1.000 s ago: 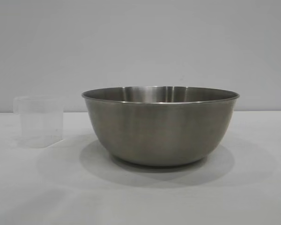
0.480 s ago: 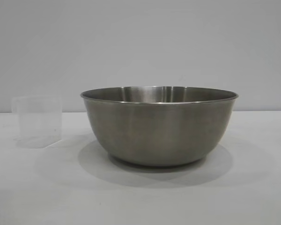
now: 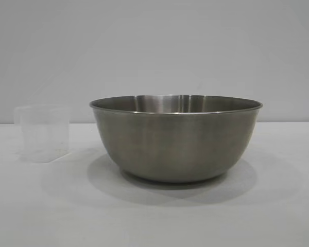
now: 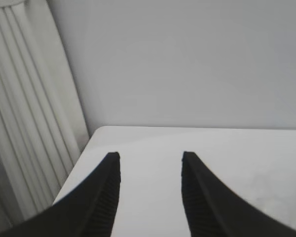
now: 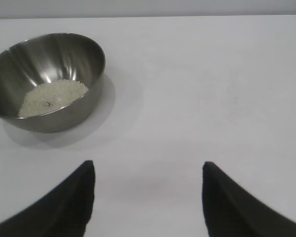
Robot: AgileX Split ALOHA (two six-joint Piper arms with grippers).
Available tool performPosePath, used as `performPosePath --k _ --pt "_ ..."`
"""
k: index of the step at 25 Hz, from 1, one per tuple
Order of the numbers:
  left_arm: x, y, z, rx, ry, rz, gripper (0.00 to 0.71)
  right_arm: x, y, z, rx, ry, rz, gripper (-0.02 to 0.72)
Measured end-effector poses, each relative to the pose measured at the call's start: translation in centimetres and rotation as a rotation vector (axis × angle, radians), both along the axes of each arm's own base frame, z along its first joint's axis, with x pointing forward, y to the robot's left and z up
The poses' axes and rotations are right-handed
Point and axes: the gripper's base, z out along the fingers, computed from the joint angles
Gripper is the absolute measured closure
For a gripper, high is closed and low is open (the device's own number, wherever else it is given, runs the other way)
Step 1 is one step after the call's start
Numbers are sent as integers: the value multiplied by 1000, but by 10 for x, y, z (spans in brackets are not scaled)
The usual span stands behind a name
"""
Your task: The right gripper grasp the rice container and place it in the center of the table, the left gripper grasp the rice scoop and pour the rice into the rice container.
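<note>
- Nearest in the right wrist view, the right gripper (image 5: 147, 197) is seen with its fingers (image 5: 71, 205) spread wide and nothing held between them; only bare white counter (image 5: 197, 89) lies in the gap.
- Beyond those fingers, well apart and off to one side of them, the rice container (image 5: 49, 79) is seen standing upright on the counter, with a mound of rice (image 5: 52, 96) lying in its bottom.
- Similarly, the left gripper (image 4: 150, 195) is shown with its fingers (image 4: 101, 202) spread and empty, held over a corner of the counter (image 4: 246, 153); the rice scoop is faintly seen past them.
- Past that corner, a pale pleated curtain (image 4: 24, 108) and a plain wall (image 4: 187, 59) are seen.
- From the exterior view, the rice container (image 3: 176, 138) is found upright near the middle of the counter (image 3: 154, 216), and neither set of fingers is seen there.
- Farther back and apart from the container, the rice scoop (image 3: 43, 133) is seen standing upright; whether anything is left in it cannot be told.
</note>
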Motion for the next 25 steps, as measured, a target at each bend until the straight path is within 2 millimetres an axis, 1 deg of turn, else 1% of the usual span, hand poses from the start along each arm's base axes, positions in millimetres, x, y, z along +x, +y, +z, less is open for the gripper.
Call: performPosePath --k 3,7,9,25 --pt "-5 -3 -2 -14 66 -21 446 0 0 0 0 0 0 258" --pt "-10 0 -10 17 170 -5 446 0 0 0 0 0 0 258" --pt "-10 0 -13 17 195 -6 446 0 0 0 0 0 0 258" --pt "-10 0 -14 18 203 -5 446 0 0 0 1 0 -1 258"
